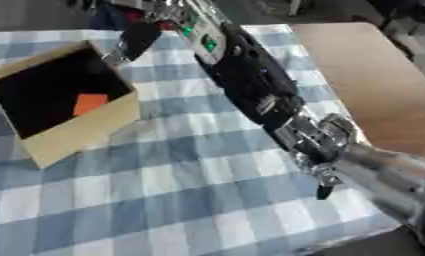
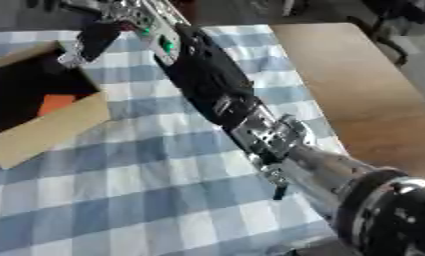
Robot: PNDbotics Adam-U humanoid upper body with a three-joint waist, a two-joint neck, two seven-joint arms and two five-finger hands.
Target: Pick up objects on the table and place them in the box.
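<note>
An open cardboard box (image 1: 84, 131) with a dark inside stands at the left of the blue-and-white checked cloth (image 1: 180, 190). A flat orange object (image 1: 89, 103) lies inside it. My right arm (image 1: 250, 85) reaches from the lower right diagonally across the cloth to the far edge. Its hand (image 1: 159, 12) is at the top of the view, just beyond the box's far right corner. A black oblong thing (image 1: 138, 39) hangs below the hand, over that corner; I cannot make out whether it is held or part of the hand. No loose objects show on the cloth.
A bare brown tabletop (image 1: 364, 75) adjoins the cloth on the right. The cloth's front edge runs across the lower right corner. Dark floor and blurred shapes lie beyond the far edge.
</note>
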